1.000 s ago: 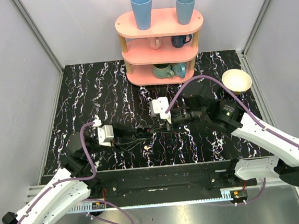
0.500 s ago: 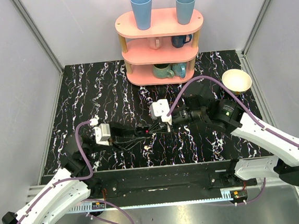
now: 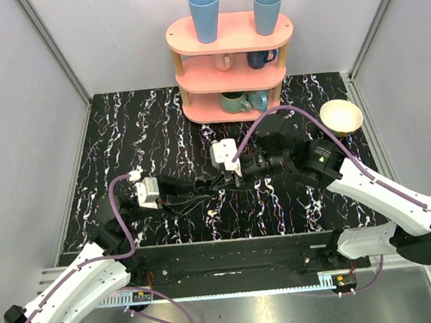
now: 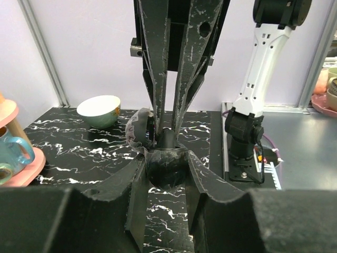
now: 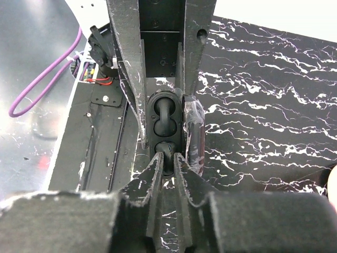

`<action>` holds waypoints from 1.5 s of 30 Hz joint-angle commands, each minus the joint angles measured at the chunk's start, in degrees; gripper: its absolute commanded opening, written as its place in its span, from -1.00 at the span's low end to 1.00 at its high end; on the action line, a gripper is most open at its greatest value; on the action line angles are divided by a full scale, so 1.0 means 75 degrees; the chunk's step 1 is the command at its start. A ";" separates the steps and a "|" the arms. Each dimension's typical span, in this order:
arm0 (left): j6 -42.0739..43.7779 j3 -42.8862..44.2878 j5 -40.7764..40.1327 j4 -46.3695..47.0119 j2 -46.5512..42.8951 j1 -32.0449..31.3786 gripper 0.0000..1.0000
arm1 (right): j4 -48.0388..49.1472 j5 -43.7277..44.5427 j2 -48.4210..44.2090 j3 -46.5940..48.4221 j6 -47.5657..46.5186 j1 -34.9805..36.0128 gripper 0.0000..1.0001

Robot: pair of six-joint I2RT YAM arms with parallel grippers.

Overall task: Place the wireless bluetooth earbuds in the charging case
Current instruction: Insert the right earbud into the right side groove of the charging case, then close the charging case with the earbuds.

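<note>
Where the case sits: the charging case [image 5: 166, 117] is over the middle of the counter [image 3: 134, 138], seemingly lifted a little, clamped by the left hand [image 4: 166, 158], whose two fingers press on its long sides.
Right hand: the right hand [image 5: 167, 156] meets the case head-on from the opposite side. Its fingers are narrowed almost together, with the tips at the case's near end.
Earbuds: none of the earbuds shows as a white piece. Something small and dark sits right at the right fingertips, and I cannot tell whether it is pinched there or already seated.
Long axis: it runs straight from one hand to the other, the two dark wells lying one behind the other. The near well is at the right fingertips and the far well lies toward the left wrist.
Facing: the opening points up toward the right wrist. The lid [image 5: 194, 132] stands open along one long side, on the right hand's right.
Nearer arm: both are at the case. The left is busy holding it, so by my reckoning the seating falls to the right.
Coming move, as I judge it: a short push along the fingers' own line into the near well, keeping off the lid.
</note>
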 commanded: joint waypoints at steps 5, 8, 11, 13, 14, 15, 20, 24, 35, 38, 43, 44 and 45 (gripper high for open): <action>0.0267 0.0076 -0.0872 0.1344 -0.0404 -0.0097 -1.00 | 0.0304 0.0756 0.0163 -0.0207 0.0181 0.0170 -0.38; 0.0302 0.0053 -0.0884 0.1227 -0.0416 -0.0097 -1.00 | 0.0585 0.0897 -0.0036 -0.0348 0.0216 0.0170 -0.26; 0.0372 0.0029 -0.0942 0.1110 -0.0439 -0.0097 -1.00 | 0.0831 0.1026 -0.0247 -0.0477 0.0239 0.0170 -0.14; 0.0431 0.0029 -0.0977 0.1016 -0.0462 -0.0097 -1.00 | 0.1018 0.1096 -0.0364 -0.0524 0.0251 0.0170 -0.12; 0.0443 0.0029 -0.0989 0.1004 -0.0474 -0.0097 -1.00 | 0.1054 0.1120 -0.0411 -0.0571 0.0262 0.0170 -0.10; 0.0454 0.0029 -0.1012 0.0958 -0.0497 -0.0097 -1.00 | 0.1090 0.1155 -0.0435 -0.0583 0.0286 0.0170 -0.10; 0.0560 0.0018 -0.1130 0.0782 -0.0544 -0.0097 -1.00 | 0.1394 0.1272 -0.0681 -0.0747 0.0321 0.0170 -0.06; 0.0700 0.0018 -0.1281 0.0536 -0.0579 -0.0097 -1.00 | 0.1582 0.1378 -0.0903 -0.0864 0.0391 0.0170 -0.04; 0.0935 -0.0018 -0.1681 0.0277 -0.0650 -0.0097 -1.00 | 0.3654 0.2910 -0.1947 -0.1976 0.1769 0.0170 0.13; 0.0947 -0.0041 -0.1553 0.0289 -0.0627 -0.0097 -1.00 | 0.4370 0.4199 -0.1772 -0.2001 0.2788 0.0170 0.11; 0.0935 -0.0018 -0.1201 0.0394 -0.0615 -0.0097 -1.00 | 0.4301 0.5407 -0.0799 -0.1474 0.3963 0.0170 0.11; 0.0935 -0.0018 -0.1154 0.0418 -0.0615 -0.0108 -1.00 | 0.4312 0.5456 -0.0682 -0.1358 0.4233 0.0170 0.10; 0.0935 -0.0006 -0.1142 0.0418 -0.0615 -0.0097 -1.00 | 0.4313 0.5468 -0.0449 -0.1310 0.4328 0.0170 0.10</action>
